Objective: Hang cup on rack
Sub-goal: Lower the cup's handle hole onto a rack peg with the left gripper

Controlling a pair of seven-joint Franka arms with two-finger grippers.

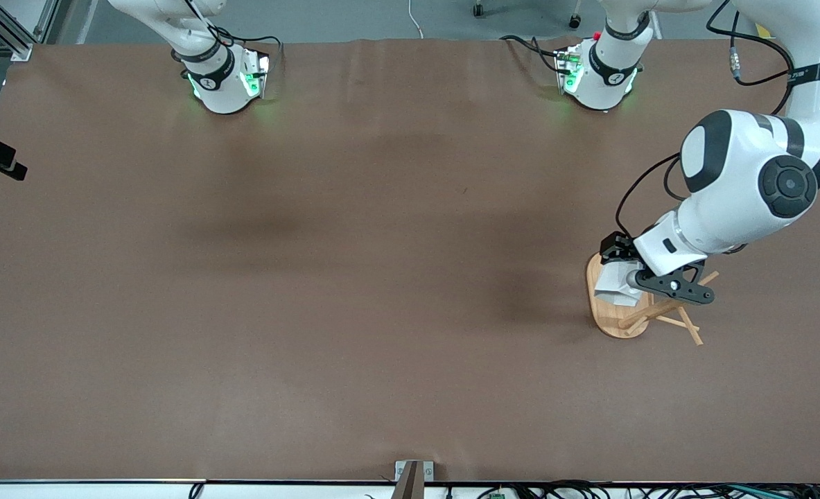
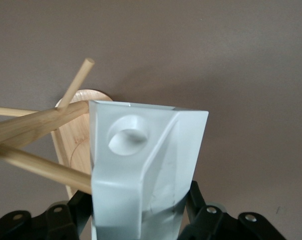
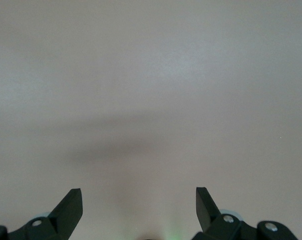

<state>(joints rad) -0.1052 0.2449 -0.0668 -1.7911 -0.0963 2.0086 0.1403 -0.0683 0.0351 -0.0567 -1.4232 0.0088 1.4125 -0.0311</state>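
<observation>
The left arm comes from its base at the top of the front view, bends at a high elbow near the table's edge at its own end, and angles its forearm down toward the rack (image 1: pixel 607 320). The left gripper (image 1: pixel 621 267) hangs over the rack's oval base, its fingers (image 2: pixel 203 212) closed on the cup (image 2: pixel 140 175), which sits clamped between them with its blocky handle pointing away from the wrist. The round hole (image 2: pixel 126 140) in that handle faces the wrist camera and is empty; no peg passes through it. Just beside the fingers, one thin peg (image 2: pixel 43 167) meets the cup's side wall, and the rack's central post (image 2: pixel 35 127) runs close along the cup's upper edge. Another peg (image 2: pixel 75 82) angles upward, apart from the cup.

The right arm waits, drawn back by its base. The right gripper (image 3: pixel 139 207) hangs over bare brown table (image 3: pixel 151 90), its fingers spread wide with nothing between them.
</observation>
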